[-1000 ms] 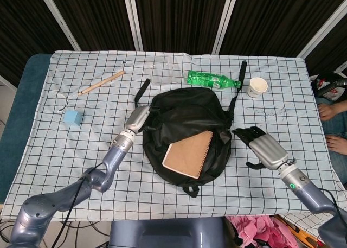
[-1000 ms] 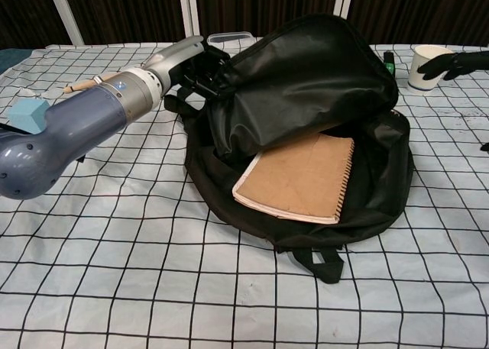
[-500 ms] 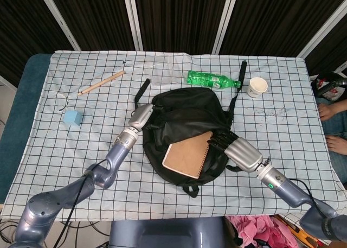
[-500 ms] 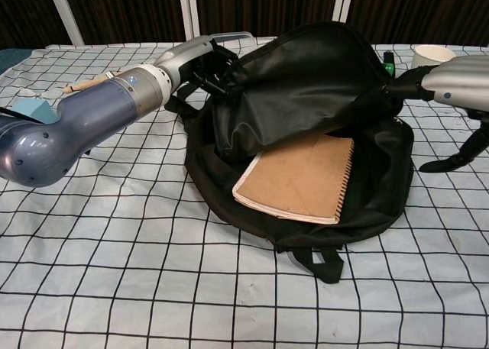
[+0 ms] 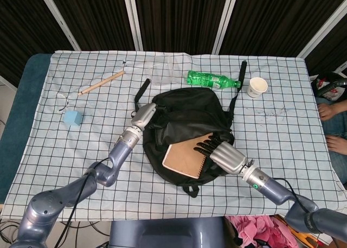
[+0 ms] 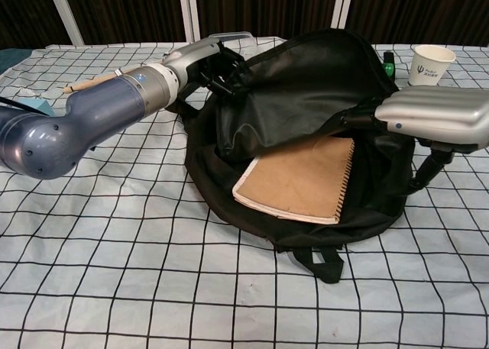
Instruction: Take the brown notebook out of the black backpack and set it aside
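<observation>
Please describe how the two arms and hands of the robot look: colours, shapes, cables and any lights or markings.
Both arms are rounded tubes of glossy blue-grey with silver wrist sections. The left hand and right hand have silver metallic backs and black fingers. A thin black cable runs along the left forearm. A small green light glows on the right wrist. No lettering is readable.

The black backpack (image 6: 306, 82) lies open on the checked surface (image 6: 114, 273), its flap gripped and lifted at the upper left by the left robot hand (image 6: 205, 61). The brown notebook (image 6: 299, 178) lies tilted in the opening, spiral edge to the right. The right robot hand (image 6: 428, 118) reaches in from the right, fingers (image 6: 359, 118) at the notebook's upper right corner; a paper cup (image 6: 432, 64) stands behind it.
</observation>
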